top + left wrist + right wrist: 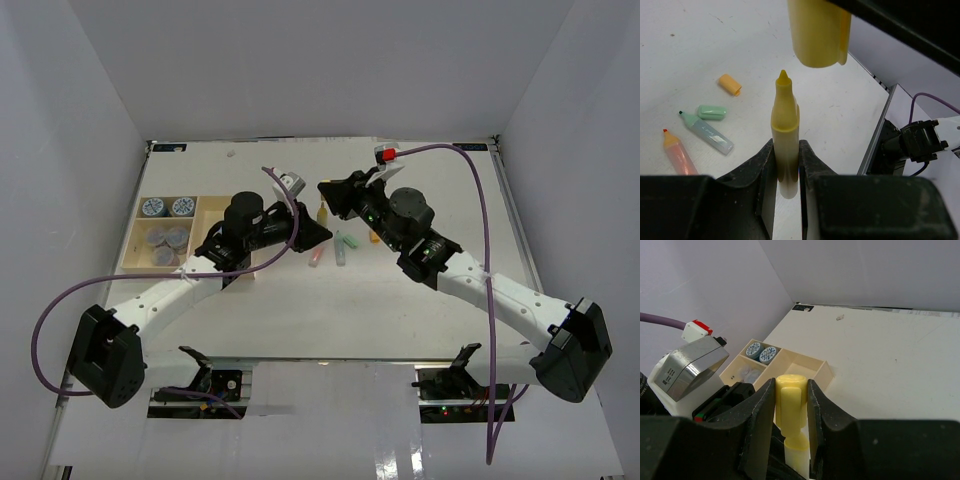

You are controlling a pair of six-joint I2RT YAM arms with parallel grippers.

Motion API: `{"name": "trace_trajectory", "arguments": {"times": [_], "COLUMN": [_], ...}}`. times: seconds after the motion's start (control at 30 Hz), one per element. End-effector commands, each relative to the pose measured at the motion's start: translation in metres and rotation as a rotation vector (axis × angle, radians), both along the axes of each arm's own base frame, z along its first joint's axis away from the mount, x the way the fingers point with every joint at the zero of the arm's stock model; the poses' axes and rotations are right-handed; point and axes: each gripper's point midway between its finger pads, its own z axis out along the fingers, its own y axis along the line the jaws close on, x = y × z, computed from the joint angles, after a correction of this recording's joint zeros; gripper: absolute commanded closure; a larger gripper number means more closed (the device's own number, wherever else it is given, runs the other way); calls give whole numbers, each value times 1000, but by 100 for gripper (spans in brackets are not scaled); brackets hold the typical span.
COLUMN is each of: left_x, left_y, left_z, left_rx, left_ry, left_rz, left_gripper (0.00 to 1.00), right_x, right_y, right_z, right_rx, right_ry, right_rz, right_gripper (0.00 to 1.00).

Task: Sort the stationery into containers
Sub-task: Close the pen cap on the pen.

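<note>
Table [400, 300]: tray [812, 367], five jars [176, 237]; left tool [787, 150] pinches yellow marker [785, 115], right tool [791, 385] cap [790, 407]

A big white flat tabletop [300, 320] fills the middle, with a few tiny dark specks on it. Three plain walls stand close round it: a pale grey back wall [320, 60], a pale grey left wall [60, 150] and a pale grey right wall [590, 150]. A thin dark strip [320, 140] runs along the far edge. The near white part shines with light.

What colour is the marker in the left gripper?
Yellow marker, uncapped; best in left wrist view.
</note>
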Motion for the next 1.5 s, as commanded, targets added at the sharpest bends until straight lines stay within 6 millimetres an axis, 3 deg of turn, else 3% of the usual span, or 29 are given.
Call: {"name": "trace_trajectory", "arguments": {"times": [0.0,1.13,1.47], "left_x": [1,0,3], "left_y": [-5,-6,-5], "left_z": [25,36,40], "left_rx": [-39,-52,-57], "left_ry": [-52,-77,-87], "left_rz": [-10,-10,17], "left_gripper": [78,78,80], "right_x": [-4,1,-7], "right_y": [5,8,13], "right_z": [12,-23,-28], "right_rx": [48,-87,-119], "right_ry": [-30,1,5], "right_rz": [15,-38,-37], "right_gripper": [92,92,92]}}
